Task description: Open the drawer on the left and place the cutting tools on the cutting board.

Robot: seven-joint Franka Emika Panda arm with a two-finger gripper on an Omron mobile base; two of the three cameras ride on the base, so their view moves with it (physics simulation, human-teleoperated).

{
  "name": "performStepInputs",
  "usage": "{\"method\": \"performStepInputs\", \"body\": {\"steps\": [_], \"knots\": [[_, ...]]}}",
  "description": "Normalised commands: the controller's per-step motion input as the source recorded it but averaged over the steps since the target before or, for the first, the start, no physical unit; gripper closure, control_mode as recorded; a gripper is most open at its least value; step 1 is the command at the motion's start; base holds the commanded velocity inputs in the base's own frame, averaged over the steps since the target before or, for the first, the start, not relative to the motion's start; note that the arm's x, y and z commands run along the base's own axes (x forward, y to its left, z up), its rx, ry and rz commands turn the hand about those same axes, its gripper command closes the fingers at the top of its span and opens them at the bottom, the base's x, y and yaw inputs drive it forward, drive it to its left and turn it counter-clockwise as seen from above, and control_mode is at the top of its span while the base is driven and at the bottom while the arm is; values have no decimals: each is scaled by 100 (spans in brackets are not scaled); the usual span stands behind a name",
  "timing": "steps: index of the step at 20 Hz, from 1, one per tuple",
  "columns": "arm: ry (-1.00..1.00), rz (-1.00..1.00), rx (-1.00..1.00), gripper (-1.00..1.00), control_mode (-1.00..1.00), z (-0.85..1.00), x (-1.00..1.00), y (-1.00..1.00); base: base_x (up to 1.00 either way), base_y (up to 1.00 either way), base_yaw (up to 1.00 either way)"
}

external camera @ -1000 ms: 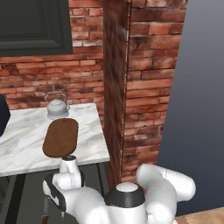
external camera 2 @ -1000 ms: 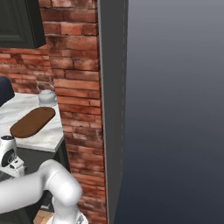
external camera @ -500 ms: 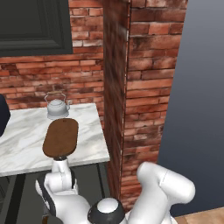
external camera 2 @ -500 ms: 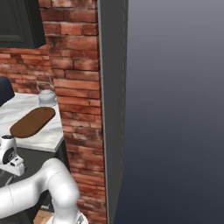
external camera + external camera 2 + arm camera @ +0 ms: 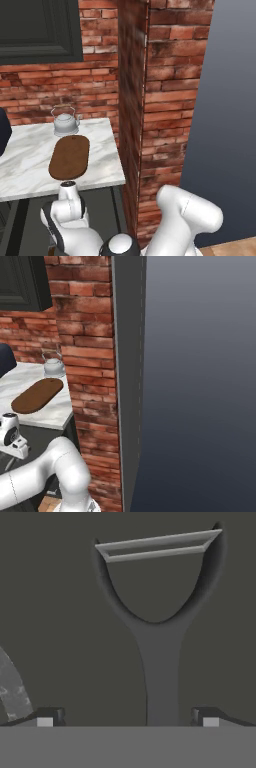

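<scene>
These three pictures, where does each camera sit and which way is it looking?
Left base view: behind the arm's left, looking forward and down at the cutting board and kettle; arm at lower right.
Right base view: behind its right; same board and kettle; arm at lower left.
Hand view: on the hand, looking along the gripper at the peeler.

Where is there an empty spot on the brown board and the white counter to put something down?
The whole cutting board is bare. The marble counter is free on the side of the board away from the brick pillar. It is tighter behind the board, where the kettle stands by the wall.
</scene>
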Motion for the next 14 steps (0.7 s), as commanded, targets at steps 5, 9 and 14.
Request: {"method": "performStepInputs", "body": {"steps": [5, 9, 14], "knots": [[5, 0, 0, -100, -100, -31, 0, 0, 0, 0, 0], [5, 0, 0, -100, -100, -28, 0, 0, 0, 0, 0], [7, 0, 0, -100, -100, -9, 0, 0, 0, 0, 0]]}}
